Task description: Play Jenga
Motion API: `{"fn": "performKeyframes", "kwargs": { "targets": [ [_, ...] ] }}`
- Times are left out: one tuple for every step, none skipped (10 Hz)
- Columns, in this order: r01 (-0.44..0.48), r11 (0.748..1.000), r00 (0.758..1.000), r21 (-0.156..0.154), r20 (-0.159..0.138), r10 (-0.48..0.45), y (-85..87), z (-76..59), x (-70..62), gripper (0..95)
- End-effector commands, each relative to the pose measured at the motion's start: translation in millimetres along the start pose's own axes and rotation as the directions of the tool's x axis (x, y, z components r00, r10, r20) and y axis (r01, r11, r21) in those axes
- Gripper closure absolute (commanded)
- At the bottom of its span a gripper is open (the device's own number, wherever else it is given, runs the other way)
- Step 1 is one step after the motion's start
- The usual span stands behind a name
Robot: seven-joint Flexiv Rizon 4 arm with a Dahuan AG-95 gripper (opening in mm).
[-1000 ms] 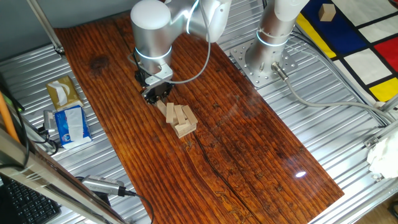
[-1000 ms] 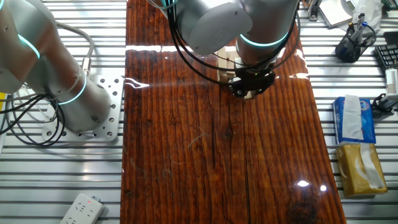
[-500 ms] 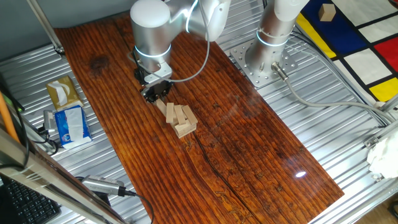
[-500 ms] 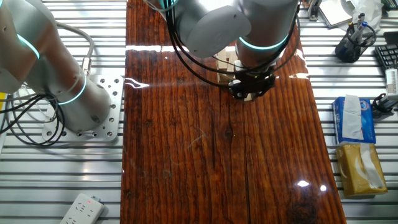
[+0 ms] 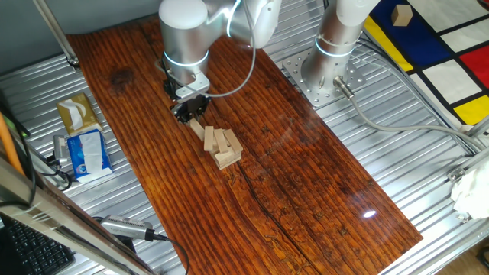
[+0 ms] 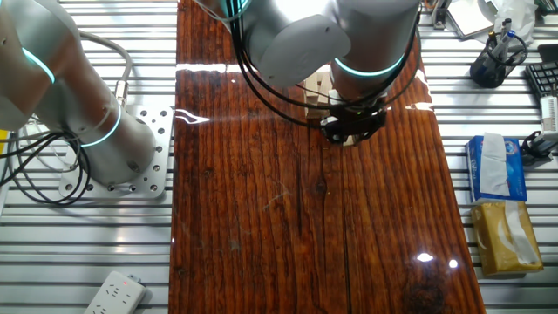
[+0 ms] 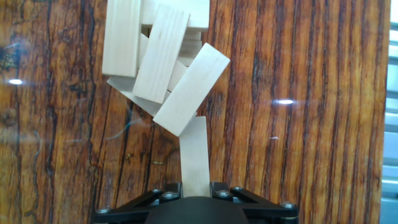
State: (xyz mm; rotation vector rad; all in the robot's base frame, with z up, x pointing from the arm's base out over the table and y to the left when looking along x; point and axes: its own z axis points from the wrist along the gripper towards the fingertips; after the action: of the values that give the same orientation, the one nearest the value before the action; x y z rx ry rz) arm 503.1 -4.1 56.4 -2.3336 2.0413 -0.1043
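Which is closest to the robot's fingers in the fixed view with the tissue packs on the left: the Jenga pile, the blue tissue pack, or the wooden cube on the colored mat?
1. Jenga pile, just below the gripper.
2. Blue tissue pack, left side.
3. Wooden cube, far top right.

Arm's gripper (image 6: 351, 131) low over wooden table (image 6: 261, 227), mostly hiding Jenga (image 6: 316, 90) pile behind it. Jaw state not visible. Tissue packs (image 6: 501, 205) at right, power strip (image 6: 115, 295) bottom left.

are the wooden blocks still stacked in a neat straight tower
No, in the hand view the wooden blocks lie skewed at different angles, and one block sticks out toward the end effector.
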Motion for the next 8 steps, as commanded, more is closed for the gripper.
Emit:
{"fn": "performKeyframes", "kwargs": {
  "targets": [
    [0.000,1.000,1.000,0.007,-0.007,0.000,-0.1,-1.3,4.7,95.0],
    [-0.001,1.000,1.000,0.011,-0.007,0.002,-0.7,-2.0,8.4,95.0],
    [-0.001,1.000,1.000,0.011,-0.007,0.002,-1.4,-2.0,9.4,95.0],
    [0.001,1.000,1.000,0.013,-0.007,-0.001,-3.5,-1.3,12.3,95.0],
    [0.003,1.000,1.000,0.015,-0.007,-0.003,-4.2,-0.8,13.4,95.0],
    [0.003,1.000,1.000,0.016,-0.009,-0.002,-4.4,-0.8,14.7,95.0],
    [0.004,1.000,1.000,0.015,-0.009,-0.004,-4.4,-0.7,15.1,95.0],
    [0.006,1.000,1.000,0.016,-0.010,-0.006,-4.3,-0.8,15.5,95.0]
  ]
}}
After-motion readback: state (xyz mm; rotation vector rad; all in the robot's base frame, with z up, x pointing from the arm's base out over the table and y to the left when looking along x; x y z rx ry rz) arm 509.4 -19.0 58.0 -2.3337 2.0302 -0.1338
